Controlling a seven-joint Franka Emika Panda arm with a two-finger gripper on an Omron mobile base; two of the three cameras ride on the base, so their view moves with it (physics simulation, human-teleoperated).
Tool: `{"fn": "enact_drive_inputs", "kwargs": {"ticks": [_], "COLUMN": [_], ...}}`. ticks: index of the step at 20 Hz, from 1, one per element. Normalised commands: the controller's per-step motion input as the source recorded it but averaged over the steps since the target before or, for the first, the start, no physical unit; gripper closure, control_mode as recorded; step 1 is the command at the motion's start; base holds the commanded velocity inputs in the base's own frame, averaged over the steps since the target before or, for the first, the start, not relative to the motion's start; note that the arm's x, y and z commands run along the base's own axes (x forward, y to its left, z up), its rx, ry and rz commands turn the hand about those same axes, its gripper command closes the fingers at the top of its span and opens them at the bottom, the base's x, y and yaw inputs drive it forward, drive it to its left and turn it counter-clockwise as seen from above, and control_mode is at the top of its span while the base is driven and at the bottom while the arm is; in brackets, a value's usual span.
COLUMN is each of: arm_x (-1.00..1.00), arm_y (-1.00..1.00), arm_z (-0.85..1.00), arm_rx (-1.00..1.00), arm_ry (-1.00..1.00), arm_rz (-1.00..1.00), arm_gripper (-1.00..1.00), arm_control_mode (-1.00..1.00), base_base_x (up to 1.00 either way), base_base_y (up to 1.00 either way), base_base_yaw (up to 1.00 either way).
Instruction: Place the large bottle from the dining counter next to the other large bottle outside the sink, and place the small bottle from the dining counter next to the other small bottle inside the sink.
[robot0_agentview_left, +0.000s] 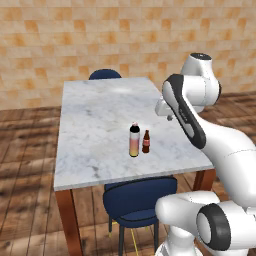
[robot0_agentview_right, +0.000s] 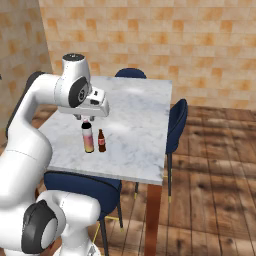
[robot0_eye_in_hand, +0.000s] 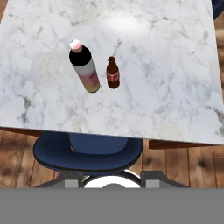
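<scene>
The large bottle (robot0_agentview_left: 134, 142) (robot0_agentview_right: 88, 140) (robot0_eye_in_hand: 85, 68), with a white cap, black shoulder and pink-to-orange body, stands upright on the dining counter (robot0_agentview_left: 95, 125) (robot0_agentview_right: 135, 115) (robot0_eye_in_hand: 166, 78) near its front edge. Close beside it stands the small bottle (robot0_agentview_left: 146, 142) (robot0_agentview_right: 101, 141) (robot0_eye_in_hand: 113, 73), dark brown with a red label. My gripper (robot0_agentview_right: 85, 118) hangs high above the counter's near side, apart from both bottles, its short dark fingers a little apart with nothing between them. The sink and the other bottles are out of view.
A blue chair (robot0_agentview_left: 137, 197) (robot0_eye_in_hand: 87, 153) is tucked under the counter's front edge just below the bottles. Another blue chair (robot0_agentview_left: 105, 74) (robot0_agentview_right: 131, 73) stands at the far side and a third (robot0_agentview_right: 176, 125) at the right side. Wooden floor surrounds the counter; a brick wall lies behind.
</scene>
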Motion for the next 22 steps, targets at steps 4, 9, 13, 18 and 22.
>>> {"fn": "enact_drive_inputs", "kwargs": {"ticks": [4, 9, 13, 18, 22], "arm_x": [-0.02, -0.05, 0.0, 0.0, 0.01], "arm_y": [0.05, 0.32, 0.3, 0.15, 0.09], "arm_z": [-0.02, -0.01, 0.0, -0.04, -0.17], "arm_rx": [0.02, 0.0, -0.01, -0.02, 0.0], "arm_ry": [0.0, 0.0, 0.0, 0.0, 0.0], "arm_rz": [0.0, 0.0, 0.0, 0.0, 0.0], "arm_gripper": [-1.0, -1.0, -1.0, -1.0, -1.0], "arm_control_mode": [-1.0, -1.0, -1.0, -1.0, -1.0], "base_base_x": [0.0, 0.0, 0.0, 0.0, 0.0], "base_base_y": [0.0, 0.0, 0.0, 0.0, 0.0], "base_base_yaw": [0.0, 0.0, 0.0, 0.0, 0.0]}}
